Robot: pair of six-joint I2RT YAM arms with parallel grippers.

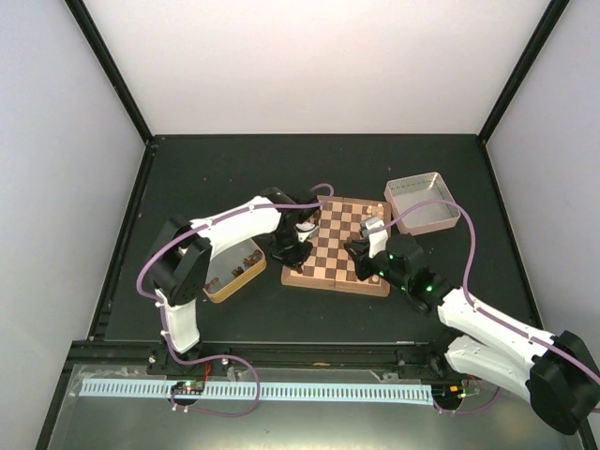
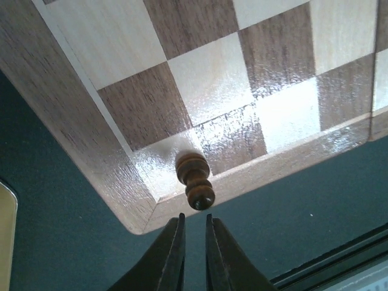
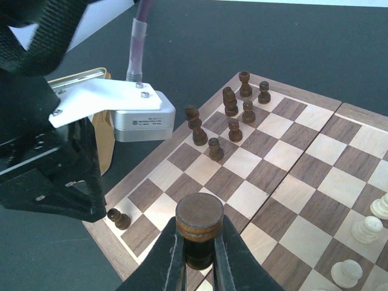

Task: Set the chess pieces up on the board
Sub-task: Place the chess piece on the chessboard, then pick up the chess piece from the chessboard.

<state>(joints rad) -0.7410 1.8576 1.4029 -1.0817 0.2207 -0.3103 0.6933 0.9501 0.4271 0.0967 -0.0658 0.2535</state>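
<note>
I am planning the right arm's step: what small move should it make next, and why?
Probably lower the dark piece held in the right gripper onto a free square below, then open: it hangs above the board, near the other dark pieces.

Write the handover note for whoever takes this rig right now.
Left gripper: jaws narrowly apart, holding nothing, tips just short of a dark pawn standing on a corner square of the board.
Right gripper: shut on a dark round-topped piece, held above the board.
Done: seven dark pieces stand clustered toward the far-left corner in the right wrist view, not in tidy ranks. Cream pieces stand on the opposite side.
Left to do: set down the held piece, fetch what look like more pieces from the gold tin, and straighten the rows.
</note>
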